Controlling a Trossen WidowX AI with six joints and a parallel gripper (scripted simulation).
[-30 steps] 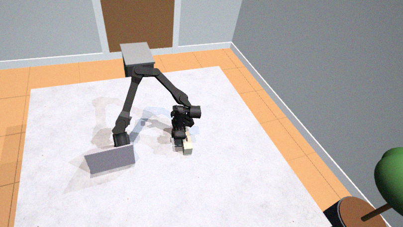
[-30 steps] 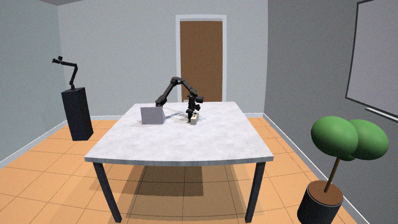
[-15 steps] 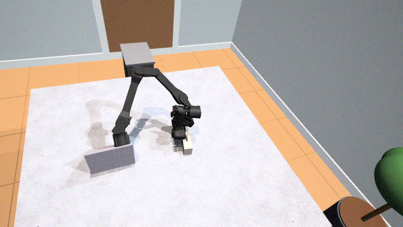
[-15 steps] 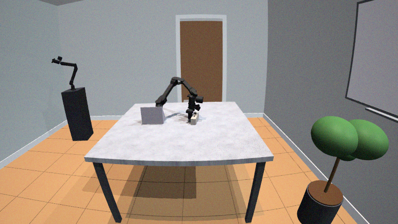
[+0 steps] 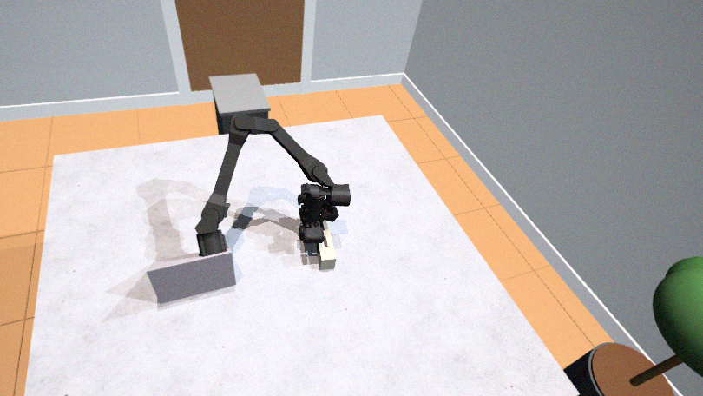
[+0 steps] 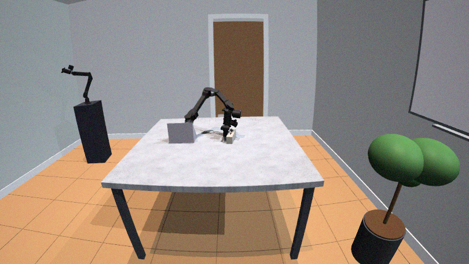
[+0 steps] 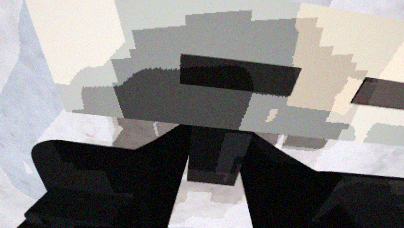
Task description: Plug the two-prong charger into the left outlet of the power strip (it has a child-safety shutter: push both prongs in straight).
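The gripper [image 5: 311, 234] points down over the cream power strip [image 5: 328, 253] on the white table [image 5: 393, 294], its fingers clamped on the dark charger [image 7: 215, 160]. In the wrist view the charger sits just before a dark outlet slot [image 7: 240, 75]; whether the prongs have entered is hard to tell
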